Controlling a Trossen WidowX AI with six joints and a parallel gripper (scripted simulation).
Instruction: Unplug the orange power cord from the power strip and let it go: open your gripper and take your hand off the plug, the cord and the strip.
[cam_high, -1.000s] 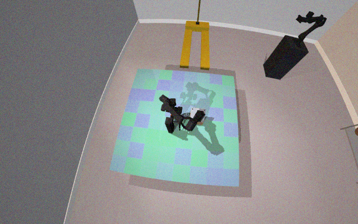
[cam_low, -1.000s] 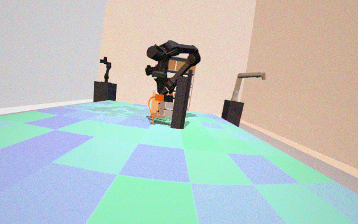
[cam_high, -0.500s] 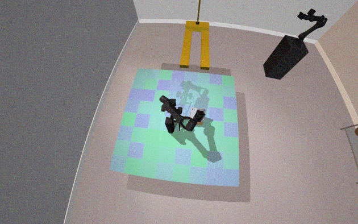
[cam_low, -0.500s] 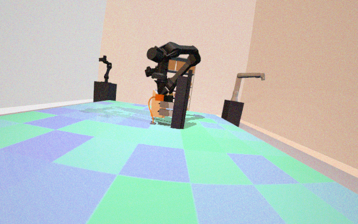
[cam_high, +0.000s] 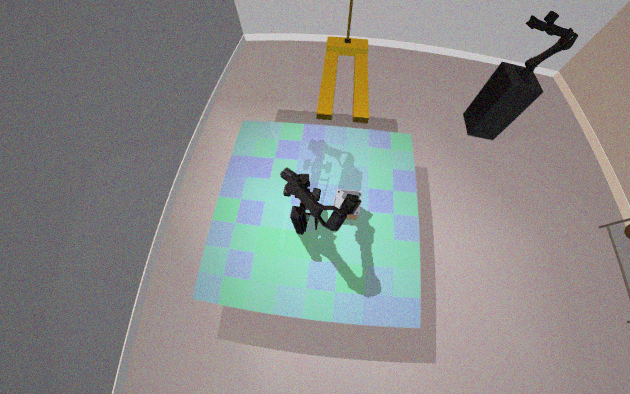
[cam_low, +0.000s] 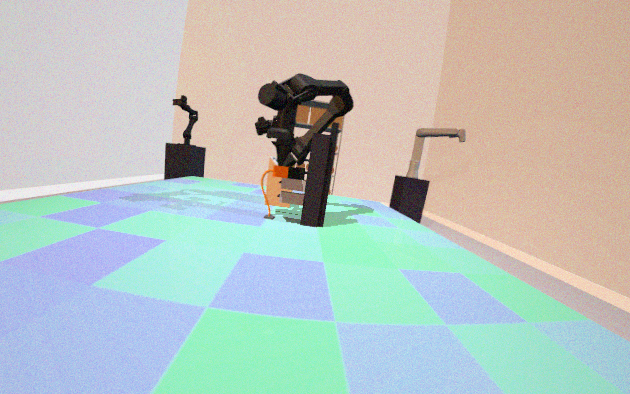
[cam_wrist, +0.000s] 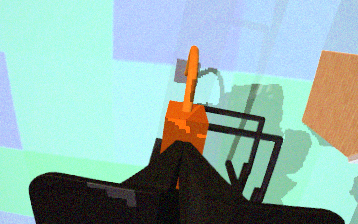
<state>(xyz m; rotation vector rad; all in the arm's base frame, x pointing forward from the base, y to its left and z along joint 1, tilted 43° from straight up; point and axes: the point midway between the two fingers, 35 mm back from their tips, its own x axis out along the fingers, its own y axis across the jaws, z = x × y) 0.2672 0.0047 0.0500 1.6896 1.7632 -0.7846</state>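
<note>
I seem to be in a robotics lab: other arms on black pedestals (cam_high: 500, 102) (cam_low: 185, 161) stand upper right in the top view, left and right in the exterior.

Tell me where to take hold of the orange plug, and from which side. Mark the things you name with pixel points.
Best grip: the blocky body of the orange plug (cam_low: 280, 171) (cam_wrist: 186, 129), from above, one finger along each long, flat side. It stands raised off the tabletop, and the bent cord (cam_low: 262, 184) (cam_wrist: 190, 90) looks too thin to pull by.

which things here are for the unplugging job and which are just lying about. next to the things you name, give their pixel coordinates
for the job:
- orange plug (cam_low: 281, 171) (cam_wrist: 175, 131)
- orange cord (cam_wrist: 190, 92)
- gripper (cam_low: 284, 163) (cam_wrist: 181, 148)
- black block (cam_low: 296, 173) by the plug, probably the power strip

not for the job:
- yellow frame (cam_high: 361, 85)
- wooden block (cam_low: 273, 192) (cam_wrist: 335, 100)
- spare black arm (cam_low: 193, 117)
- pale arm (cam_low: 419, 150)
</note>
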